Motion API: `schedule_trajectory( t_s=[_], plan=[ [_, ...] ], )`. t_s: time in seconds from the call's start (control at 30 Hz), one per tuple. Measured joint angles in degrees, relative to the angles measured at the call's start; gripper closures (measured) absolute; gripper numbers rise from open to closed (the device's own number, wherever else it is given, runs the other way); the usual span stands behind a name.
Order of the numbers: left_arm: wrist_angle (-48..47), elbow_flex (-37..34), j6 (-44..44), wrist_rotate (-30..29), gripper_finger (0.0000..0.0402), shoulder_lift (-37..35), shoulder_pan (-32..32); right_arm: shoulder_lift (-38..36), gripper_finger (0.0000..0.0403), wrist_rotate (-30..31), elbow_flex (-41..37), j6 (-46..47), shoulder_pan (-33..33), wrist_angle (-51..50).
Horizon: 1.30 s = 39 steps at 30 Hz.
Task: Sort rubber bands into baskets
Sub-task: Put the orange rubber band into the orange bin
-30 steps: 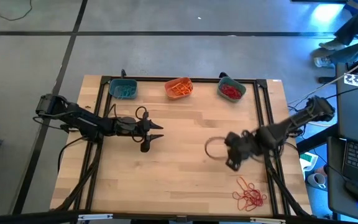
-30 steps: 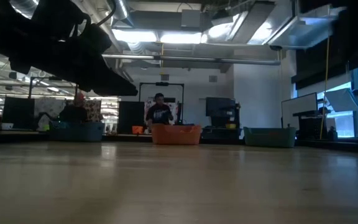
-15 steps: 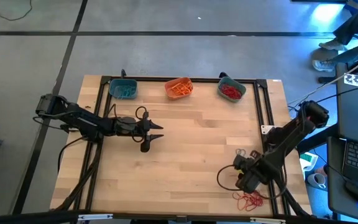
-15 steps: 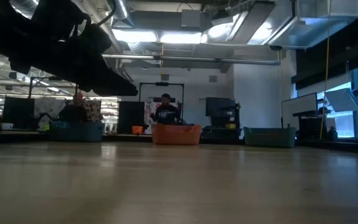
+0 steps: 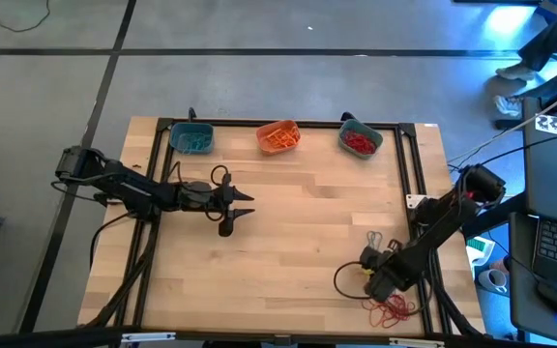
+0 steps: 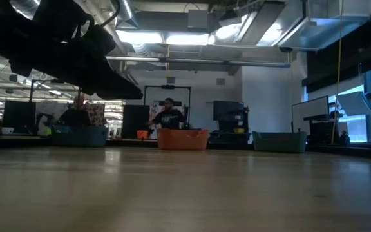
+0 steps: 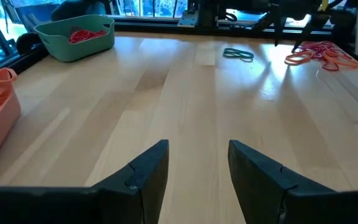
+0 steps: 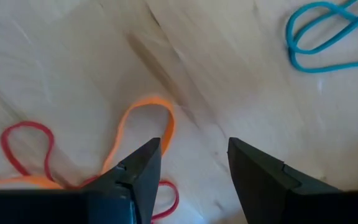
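A tangle of red and orange rubber bands (image 5: 392, 308) lies on the table near its near right corner, and a teal band (image 5: 375, 239) lies alone a little farther in. My right gripper (image 5: 379, 286) points down, open, just above the tangle's edge. In its wrist view an orange loop (image 8: 148, 121) lies beside one finger, with a red loop (image 8: 27, 146) and the teal band (image 8: 328, 37) farther off. Three baskets stand along the far edge: teal (image 5: 192, 138), orange (image 5: 278, 136), and teal holding red bands (image 5: 360, 140). My left gripper (image 5: 245, 203) waits open at mid-left.
A black frame rail (image 5: 414, 174) runs along the table's right side, and another along the left. A black cable loop (image 5: 348, 280) hangs beside my right gripper. In the low view a person (image 6: 167, 116) stands in the room behind the baskets.
My right gripper has swung from the middle of the table toward the near right corner and come down over the tangle of bands, tipping to point down. Its fingers have stayed open.
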Motion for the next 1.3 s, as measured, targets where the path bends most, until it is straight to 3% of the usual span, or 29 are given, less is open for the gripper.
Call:
schedule_trajectory(
  t_s=[0.4, 0.63, 0.8, 1.13, 1.3],
  plan=[
    [0.0, 0.0, -0.1, 0.0, 0.0238, 0.0, 0.0, 2.9, 0.0217, -0.1, 0.0, -3.1, 0.0, 3.9],
    [-0.2, 0.0, -0.1, 0.0, 0.0238, 0.0, 0.0, 2.9, 0.022, 6.6, -1.4, -4.4, 0.0, 4.7],
    [-0.8, 0.0, -0.1, 0.0, 0.0238, 0.0, 0.0, 2.5, 0.0259, 5.3, -4.6, -2.4, 0.0, 9.8],
    [-1.3, 0.0, -0.6, 0.0, 0.0238, 0.0, 0.0, 2.7, 0.0392, 7.6, -4.5, -6.1, 0.1, 10.5],
    [-1.3, 0.0, -0.6, 0.0, 0.0238, 0.0, 0.0, 2.9, 0.0385, 9.4, -2.7, -8.4, 0.1, 9.6]
  ],
)
